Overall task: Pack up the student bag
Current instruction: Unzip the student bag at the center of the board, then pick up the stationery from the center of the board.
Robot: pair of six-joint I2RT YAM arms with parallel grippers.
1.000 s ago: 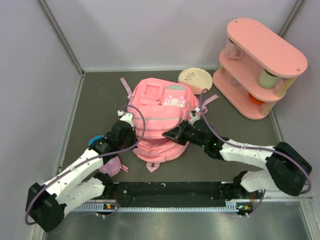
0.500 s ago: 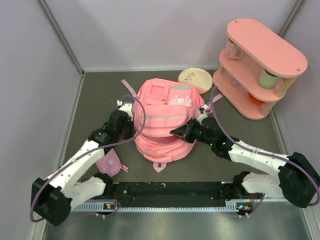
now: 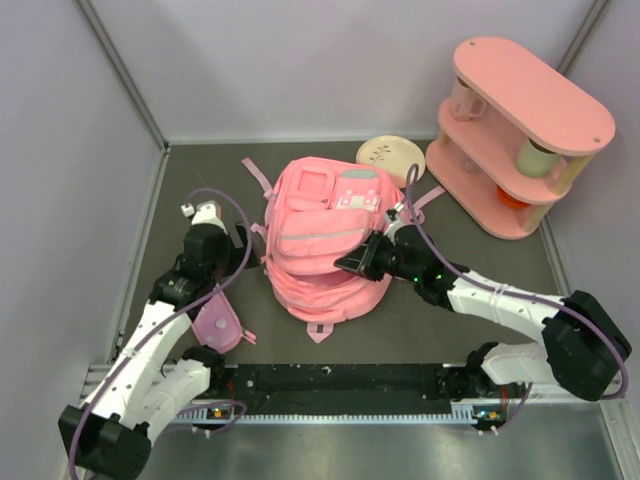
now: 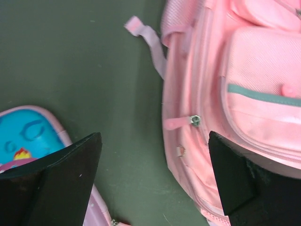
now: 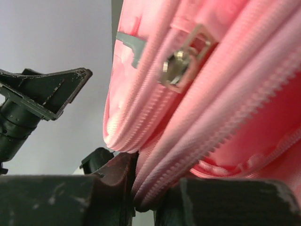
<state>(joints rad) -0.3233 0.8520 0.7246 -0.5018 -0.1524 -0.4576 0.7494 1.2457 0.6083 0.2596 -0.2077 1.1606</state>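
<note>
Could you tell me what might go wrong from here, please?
The right claw alone pinches a thin fold by the zip of the large soft pink fabric backpack; it may slip. The open left claw could snag the loose pink strap when reaching in. Pulling might push the backpack into the round cream plate.

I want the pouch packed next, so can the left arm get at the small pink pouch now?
Probably yes: the left gripper is open and empty, and the pouch lies uncovered beside that arm, with nothing between them.
</note>
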